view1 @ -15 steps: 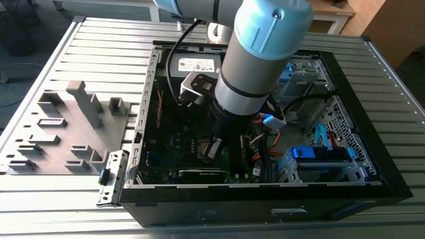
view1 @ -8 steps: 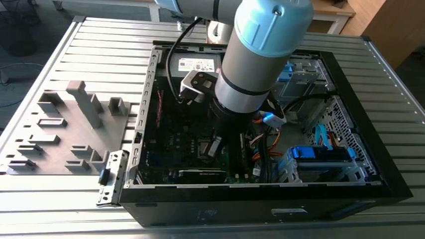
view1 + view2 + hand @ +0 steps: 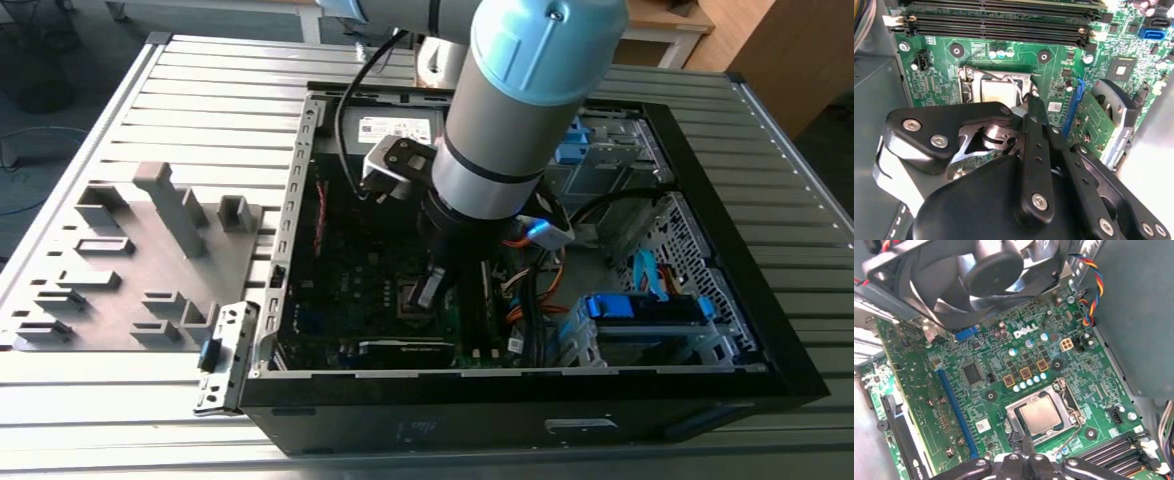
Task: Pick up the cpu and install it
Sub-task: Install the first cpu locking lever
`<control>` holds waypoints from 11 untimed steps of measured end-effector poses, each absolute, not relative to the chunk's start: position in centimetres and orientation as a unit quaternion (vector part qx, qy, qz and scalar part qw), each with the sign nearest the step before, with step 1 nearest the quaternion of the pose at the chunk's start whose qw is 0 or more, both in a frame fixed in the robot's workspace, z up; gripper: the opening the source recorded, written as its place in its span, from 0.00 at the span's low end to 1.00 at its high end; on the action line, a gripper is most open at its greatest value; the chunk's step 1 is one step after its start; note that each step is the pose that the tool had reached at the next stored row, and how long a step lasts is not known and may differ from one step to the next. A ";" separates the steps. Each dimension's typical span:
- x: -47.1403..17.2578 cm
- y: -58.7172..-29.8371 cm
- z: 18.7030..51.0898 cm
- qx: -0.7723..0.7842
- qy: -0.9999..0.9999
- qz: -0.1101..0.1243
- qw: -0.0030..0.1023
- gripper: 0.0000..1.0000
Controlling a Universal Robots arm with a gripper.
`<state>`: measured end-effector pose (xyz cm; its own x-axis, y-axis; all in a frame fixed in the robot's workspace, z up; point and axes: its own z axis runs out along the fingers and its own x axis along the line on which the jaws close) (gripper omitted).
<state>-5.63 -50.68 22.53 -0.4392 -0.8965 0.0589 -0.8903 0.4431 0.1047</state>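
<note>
One arm [image 3: 534, 90] with one claw [image 3: 1029, 103] was counted. One open case [image 3: 534, 405] was seen on one counter [image 3: 200, 100], and one grey tray [image 3: 134, 265] beside it. One grey box [image 3: 394, 125] with a white label was counted in the case. One board [image 3: 1019, 352] was counted, carrying one socket [image 3: 1015, 416] with one cpu [image 3: 1040, 415] in it. One fan [image 3: 989, 270], one long blue slot [image 3: 956, 410], one dark square chip [image 3: 972, 373] and one pale four-hole plug [image 3: 1066, 344] were noted. Three copper-coloured squares [image 3: 1025, 373] were counted in a row. One blue port [image 3: 1152, 34] was seen. The long black slots [image 3: 1004, 22] could not be counted exactly.
</note>
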 end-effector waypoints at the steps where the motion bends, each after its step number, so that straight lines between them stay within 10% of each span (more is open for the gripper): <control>1: -5.6 -50.6 22.6 0.527 -0.848 -0.029 0.053 0.11; 11: -5.6 -50.6 23.8 0.527 -0.848 -0.035 0.049 0.11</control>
